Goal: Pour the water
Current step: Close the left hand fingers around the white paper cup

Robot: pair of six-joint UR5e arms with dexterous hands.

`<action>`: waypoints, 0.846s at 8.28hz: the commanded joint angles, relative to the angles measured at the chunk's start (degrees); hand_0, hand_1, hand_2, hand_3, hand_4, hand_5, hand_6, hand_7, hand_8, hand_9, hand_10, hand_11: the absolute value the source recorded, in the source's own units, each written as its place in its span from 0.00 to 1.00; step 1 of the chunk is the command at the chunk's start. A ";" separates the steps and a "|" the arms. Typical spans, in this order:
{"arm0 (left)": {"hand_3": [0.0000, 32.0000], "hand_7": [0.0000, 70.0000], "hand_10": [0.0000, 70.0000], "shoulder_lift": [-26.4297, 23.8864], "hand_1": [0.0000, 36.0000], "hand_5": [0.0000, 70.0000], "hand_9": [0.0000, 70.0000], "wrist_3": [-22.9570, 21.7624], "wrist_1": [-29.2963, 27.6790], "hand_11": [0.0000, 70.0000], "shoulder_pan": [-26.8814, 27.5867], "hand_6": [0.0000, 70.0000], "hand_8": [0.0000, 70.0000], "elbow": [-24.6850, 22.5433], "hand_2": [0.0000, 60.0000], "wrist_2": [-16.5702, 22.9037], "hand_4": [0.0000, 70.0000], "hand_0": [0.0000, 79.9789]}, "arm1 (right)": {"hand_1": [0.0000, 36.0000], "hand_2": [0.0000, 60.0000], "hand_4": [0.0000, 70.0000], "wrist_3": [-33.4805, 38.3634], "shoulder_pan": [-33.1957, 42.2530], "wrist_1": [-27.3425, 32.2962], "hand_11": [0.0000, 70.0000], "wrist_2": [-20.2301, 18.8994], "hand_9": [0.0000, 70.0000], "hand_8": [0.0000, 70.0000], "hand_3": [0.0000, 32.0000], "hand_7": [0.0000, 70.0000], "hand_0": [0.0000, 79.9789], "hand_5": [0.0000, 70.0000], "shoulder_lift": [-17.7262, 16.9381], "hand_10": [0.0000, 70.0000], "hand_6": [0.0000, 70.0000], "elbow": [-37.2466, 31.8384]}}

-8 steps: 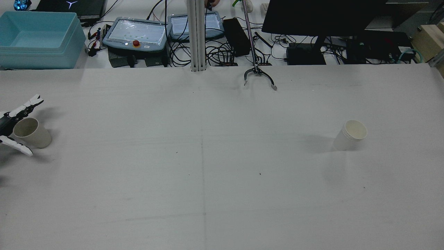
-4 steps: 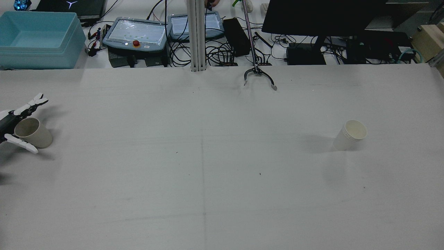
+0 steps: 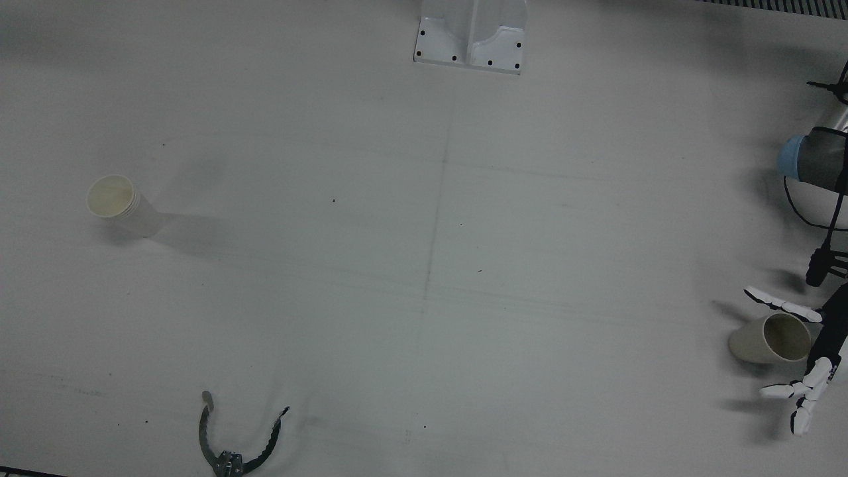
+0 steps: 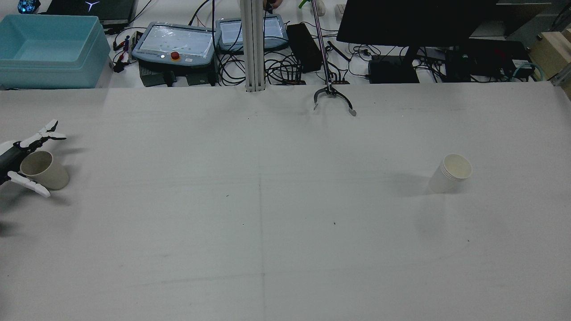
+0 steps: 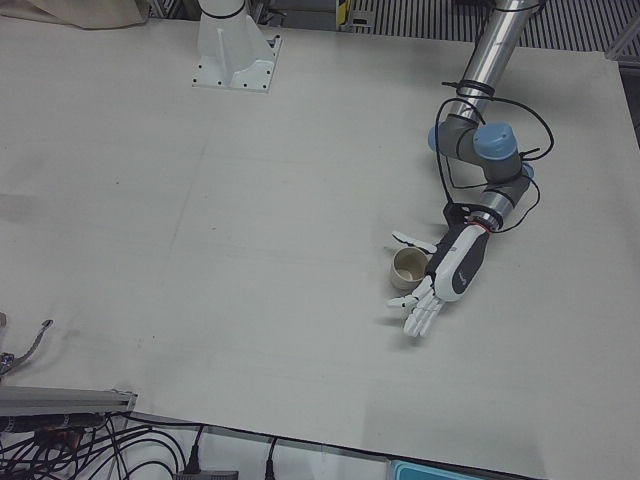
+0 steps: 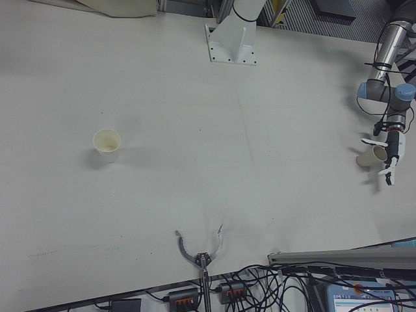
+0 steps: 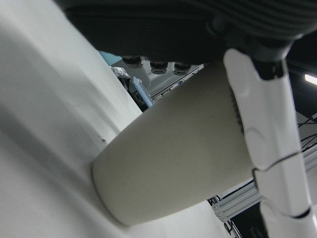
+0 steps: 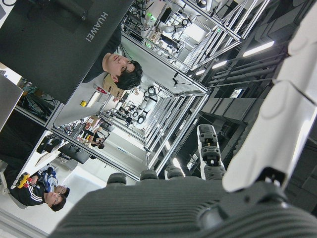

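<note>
Reaching from the bench's left edge, my left hand (image 5: 445, 283) sits with its white, jointed fingers (image 3: 782, 305) spread to either side of a beige paper cup (image 4: 44, 170), not yet closed on it. From the left hand view the cup fills the space right in front of the palm, one finger lying along its wall; whether it truly touches, I cannot tell. I judge the hand is set this way to wrap the cup's side, so it can be lifted and tipped.

That cup is a plain tapered cone, matte and slightly rough, and appears to stand upright, its open mouth showing a dark interior; I cannot see whether it holds water.

My right hand appears only in its own camera, as a sliver of white finger (image 8: 277, 124) against the room; its fingers seem extended, holding nothing.

Well apart, toward the bench's right edge, a stack of white paper cups (image 4: 450, 173) stands upright, presumably the receiver. The bench (image 4: 267, 223) is covered in smooth grey-white sheet. At its far edge lies a metal grabber claw (image 4: 333, 99), curved and toothed.
</note>
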 commanded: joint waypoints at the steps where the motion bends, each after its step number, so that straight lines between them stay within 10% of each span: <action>1: 0.00 0.04 0.00 0.08 0.41 0.60 0.03 -1.05 1.54 0.00 0.04 0.00 0.01 -0.27 0.00 0.26 0.33 0.68 | 0.31 0.03 0.12 0.00 0.01 0.00 0.00 -0.05 0.00 0.00 0.20 0.06 0.59 0.14 -0.28 0.00 0.00 0.10; 3: 0.00 0.10 0.00 0.08 0.29 0.95 0.02 -1.75 3.64 0.01 -0.05 0.04 0.01 -1.40 0.07 0.26 0.84 0.65 | 0.31 0.03 0.12 0.09 0.10 0.00 0.00 -0.31 0.00 0.00 0.20 0.06 0.59 0.14 -0.28 0.00 0.00 0.19; 4: 0.00 0.18 0.03 0.16 0.41 1.00 0.03 -2.28 5.92 0.06 -0.05 0.09 0.01 -3.41 0.13 0.17 1.00 0.71 | 0.30 0.02 0.12 0.09 0.45 -0.09 0.00 -1.79 0.00 0.00 0.20 0.06 0.59 0.14 -0.37 0.00 0.00 0.19; 5: 0.00 0.25 0.07 0.69 0.64 1.00 0.07 -2.29 8.29 0.13 -0.05 0.15 0.04 -5.95 0.33 -0.18 1.00 0.84 | 0.30 0.02 0.11 0.09 0.71 -0.09 0.00 -1.90 0.00 0.00 0.21 0.06 0.59 0.14 -0.37 0.00 0.00 0.27; 6: 0.00 0.27 0.10 0.78 1.00 1.00 0.11 -2.63 8.66 0.19 -0.22 0.17 0.08 -6.33 1.00 -0.27 1.00 0.93 | 0.30 0.01 0.11 0.18 0.89 0.00 0.00 -2.07 0.00 0.00 0.22 0.06 0.59 0.14 -0.37 0.00 0.00 0.28; 7: 0.00 0.27 0.11 1.04 1.00 1.00 0.12 -4.20 9.36 0.19 -0.40 0.17 0.09 -6.77 1.00 -0.44 1.00 0.79 | 0.30 0.01 0.11 0.18 1.24 0.00 0.00 -2.07 0.00 0.00 0.22 0.06 0.59 0.14 -0.37 0.00 0.00 0.28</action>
